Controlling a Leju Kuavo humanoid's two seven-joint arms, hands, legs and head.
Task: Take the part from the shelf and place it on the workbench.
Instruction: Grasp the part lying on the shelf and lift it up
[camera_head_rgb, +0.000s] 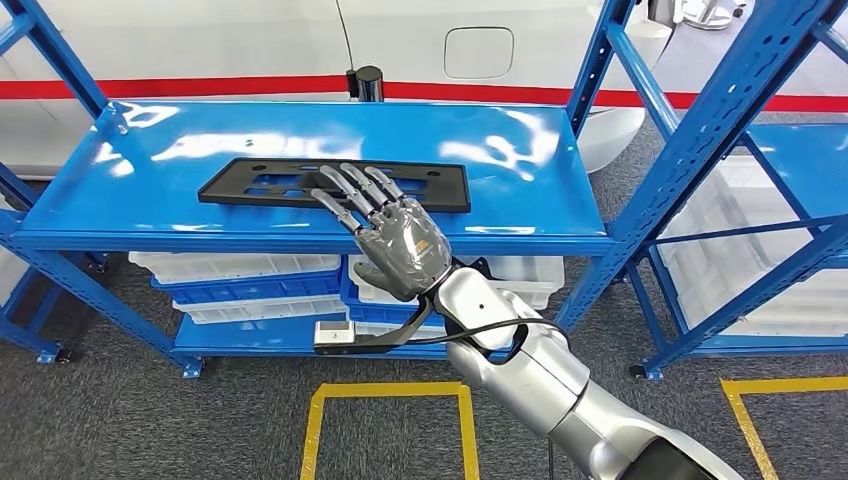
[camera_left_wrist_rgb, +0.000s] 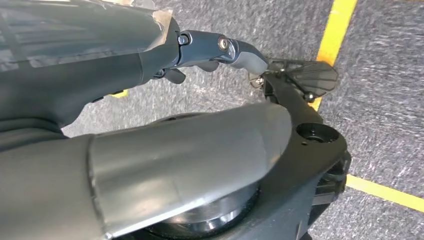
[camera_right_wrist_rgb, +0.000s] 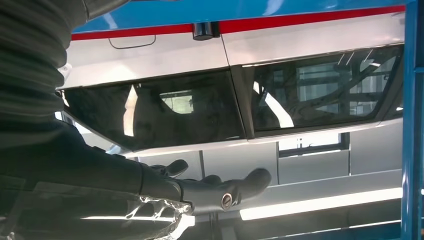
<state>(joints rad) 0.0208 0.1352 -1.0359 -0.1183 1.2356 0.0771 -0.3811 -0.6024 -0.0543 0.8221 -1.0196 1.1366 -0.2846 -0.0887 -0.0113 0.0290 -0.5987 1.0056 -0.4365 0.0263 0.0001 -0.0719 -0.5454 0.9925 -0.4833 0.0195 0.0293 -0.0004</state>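
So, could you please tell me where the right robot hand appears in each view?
Head view: right robot hand at centre, fingers spread over the black part on the blue shelf.
Left wrist view: faces carpet and yellow floor tape instead.
Right wrist view: the hand sits low, coming from the left edge.
Shared landmark: the red stripe on the white vehicle.

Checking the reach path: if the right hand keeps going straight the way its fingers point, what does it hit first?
Most likely the white vehicle behind the blue shelf: the right hand has open fingers pointing about level, above the black part. Height above the part is unclear.
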